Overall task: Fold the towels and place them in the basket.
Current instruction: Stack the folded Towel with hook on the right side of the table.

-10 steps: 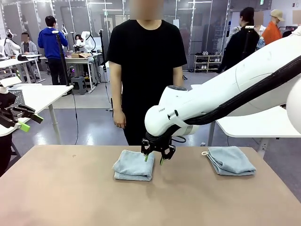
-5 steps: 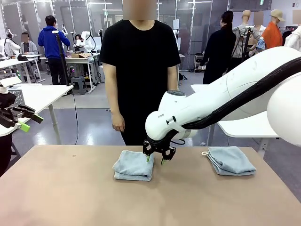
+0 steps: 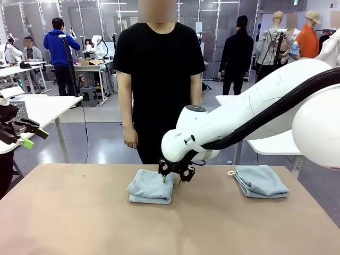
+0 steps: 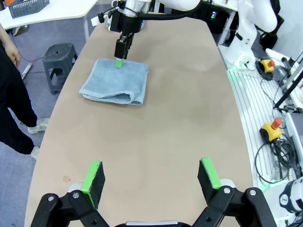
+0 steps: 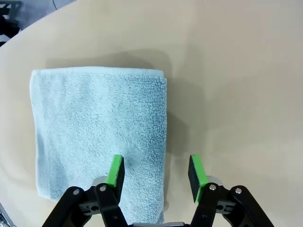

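My right hand [image 3: 176,180] hangs just above the counter [image 3: 79,218], its fingers parted and holding nothing. From my right wrist I see one green pad over the near edge of the folded towel [image 5: 99,132] and the other over bare counter beside it, so the towel's edge runs between my fingers. I cannot tell whether the tips touch the cloth yet.

My left hand [image 4: 151,179] is spread wide and empty, held back over the counter well apart from that towel [image 4: 116,82]. A second folded towel [image 3: 260,180] lies off to my right, its white loop [image 3: 231,172] showing at the corner. A person [image 3: 159,79] stands at the far side, arms hanging down.

The basket on the side table [image 4: 28,7], seen from my left wrist, may be the one I need; I cannot be sure.

The risk, as I judge it, is in the pinch. If I close on the top layer alone, the fold will open as I lift and the towel will hang loose. If I come down too shallow, the pads may slide off the terry; too hard, and I drag the stack across the counter and skew it.
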Available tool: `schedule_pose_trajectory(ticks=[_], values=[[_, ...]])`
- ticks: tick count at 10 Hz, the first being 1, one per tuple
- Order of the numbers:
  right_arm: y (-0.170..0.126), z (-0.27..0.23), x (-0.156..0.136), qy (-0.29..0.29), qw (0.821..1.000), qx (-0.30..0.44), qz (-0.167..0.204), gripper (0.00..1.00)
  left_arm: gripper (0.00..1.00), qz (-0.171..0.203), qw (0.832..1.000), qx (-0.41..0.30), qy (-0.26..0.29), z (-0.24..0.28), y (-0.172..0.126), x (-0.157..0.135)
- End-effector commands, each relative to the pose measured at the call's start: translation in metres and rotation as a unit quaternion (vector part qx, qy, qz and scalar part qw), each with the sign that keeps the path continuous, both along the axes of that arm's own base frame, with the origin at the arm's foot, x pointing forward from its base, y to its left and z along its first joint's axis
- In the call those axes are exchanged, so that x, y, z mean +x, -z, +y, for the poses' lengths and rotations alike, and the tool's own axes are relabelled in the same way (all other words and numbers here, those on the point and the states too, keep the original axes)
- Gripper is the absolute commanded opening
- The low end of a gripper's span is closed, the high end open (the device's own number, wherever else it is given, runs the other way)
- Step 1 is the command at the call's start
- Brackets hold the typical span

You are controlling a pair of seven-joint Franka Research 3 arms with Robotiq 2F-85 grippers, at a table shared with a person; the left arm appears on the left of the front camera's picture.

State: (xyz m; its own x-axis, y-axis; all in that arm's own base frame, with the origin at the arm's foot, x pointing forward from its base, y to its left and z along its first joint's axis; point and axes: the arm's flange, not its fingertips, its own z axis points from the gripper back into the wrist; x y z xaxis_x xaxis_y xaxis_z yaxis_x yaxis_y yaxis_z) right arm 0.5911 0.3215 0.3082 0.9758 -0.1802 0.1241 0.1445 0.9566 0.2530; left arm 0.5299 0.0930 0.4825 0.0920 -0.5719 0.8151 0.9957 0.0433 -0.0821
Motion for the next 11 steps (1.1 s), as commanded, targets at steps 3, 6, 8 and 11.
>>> schedule_pose_trajectory(ticks=[3,6,8,11], values=[[0.0050,0.0056,0.0044,0.015,0.999,0.024,-0.025,0.49,1.00,0.000,1.000,0.001,0.000,-0.0001,-0.0010,-0.0002],[0.0063,0.0033,0.0044,0.017,0.999,0.037,-0.022,0.10,1.00,0.000,1.000,0.001,0.000,-0.0001,-0.0010,-0.0002],[0.0056,0.0039,0.0048,0.007,0.999,0.035,-0.018,0.00,1.00,0.000,1.000,0.001,0.000,-0.0001,-0.0010,-0.0002],[0.0027,0.0030,0.0070,0.001,1.000,0.025,-0.009,0.00,1.00,0.000,1.000,0.001,0.000,-0.0001,-0.0010,-0.0002]])
